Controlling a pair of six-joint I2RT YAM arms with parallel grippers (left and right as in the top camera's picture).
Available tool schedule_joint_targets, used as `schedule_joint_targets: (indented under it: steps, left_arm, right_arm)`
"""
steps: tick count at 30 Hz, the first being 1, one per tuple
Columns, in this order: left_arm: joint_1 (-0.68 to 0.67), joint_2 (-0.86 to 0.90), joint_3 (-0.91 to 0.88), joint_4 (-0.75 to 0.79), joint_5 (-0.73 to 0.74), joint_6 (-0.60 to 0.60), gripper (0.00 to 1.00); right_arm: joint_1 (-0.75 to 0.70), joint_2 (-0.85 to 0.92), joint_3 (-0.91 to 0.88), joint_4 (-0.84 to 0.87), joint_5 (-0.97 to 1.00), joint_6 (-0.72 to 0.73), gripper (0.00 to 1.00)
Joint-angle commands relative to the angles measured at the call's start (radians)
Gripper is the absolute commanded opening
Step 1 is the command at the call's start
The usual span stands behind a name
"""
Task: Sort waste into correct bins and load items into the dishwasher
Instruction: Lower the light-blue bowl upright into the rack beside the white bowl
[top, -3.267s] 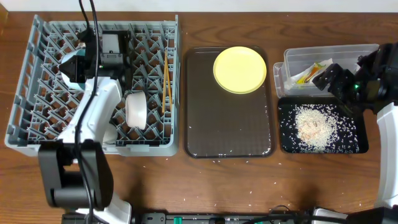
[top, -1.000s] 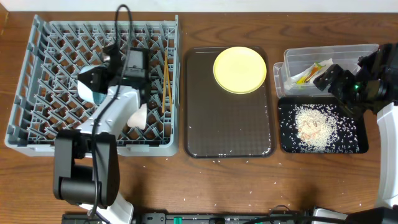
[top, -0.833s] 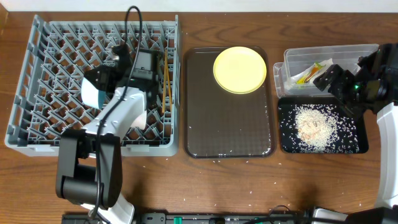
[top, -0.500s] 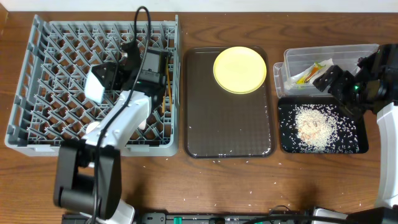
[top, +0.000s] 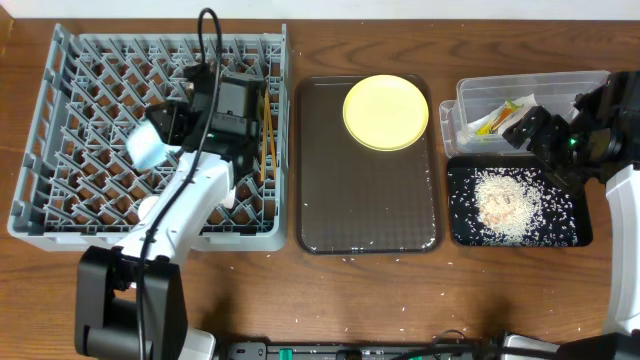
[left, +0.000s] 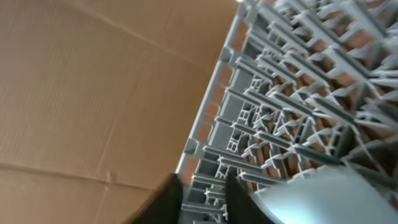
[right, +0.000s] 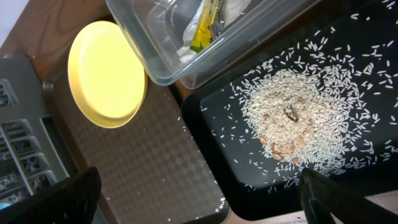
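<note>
Left claw (left: 200, 182), pinching the blue bowl (top: 150, 150), has carried it rightward above the rack (top: 60, 150), unplaced; right claw (right: 202, 190) hangs spread near the tub (top: 470, 95), leaving 1 plate (top: 386, 112) unloaded.

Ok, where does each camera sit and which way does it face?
Overhead: fixed above the table, looking straight down; dish rack, serving tray and both arms show.
Left wrist: on the left arm, looking across the dish rack's rim; its fingers and the light blue bowl show.
Right wrist: on the right arm, looking down on the black tray of rice; fingers in lower corners.
Overhead and right wrist share the yellow plate and clear tub.
</note>
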Motion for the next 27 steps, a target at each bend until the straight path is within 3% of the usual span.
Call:
schedule_joint_targets:
  steps: [1,6,11,14,15,17,18,21,27]
  left_arm:
    - [0.048,-0.017,-0.002,-0.005,-0.008,-0.082,0.41]
    - [0.078,-0.084,-0.002,-0.068,0.168,-0.136,0.49]
    - [0.136,-0.165,-0.002,-0.159,0.559,-0.147,0.51]
    - [0.17,-0.199,-0.002,-0.208,0.911,-0.147,0.39]
    - [0.176,-0.202,-0.002,-0.23,1.027,-0.15,0.27]
    - [0.177,-0.198,-0.002,-0.27,1.095,-0.179,0.11]
    - [0.176,-0.192,-0.002,-0.296,1.123,-0.2,0.08]
    - [0.176,-0.154,-0.002,-0.378,1.296,-0.214,0.07]
    - [0.164,-0.075,-0.002,-0.419,1.337,-0.225,0.08]
  right_arm:
    - [0.005,-0.001,0.007,-0.005,-0.006,0.011,0.99]
    - [0.005,-0.001,0.007,-0.003,-0.005,0.011,0.99]
    - [0.005,-0.001,0.007,-0.003,-0.005,0.011,0.99]
    - [0.005,-0.001,0.007,-0.003,-0.005,0.011,0.99]
    - [0.005,-0.001,0.007,-0.003,-0.005,0.011,0.99]
    - [0.005,-0.001,0.007,-0.004,-0.005,0.011,0.99]
    - [0.005,-0.001,0.007,-0.004,-0.005,0.011,0.99]
    - [0.005,-0.001,0.007,-0.003,-0.005,0.011,0.99]
    - [0.005,-0.001,0.007,-0.004,-0.006,0.012,0.99]
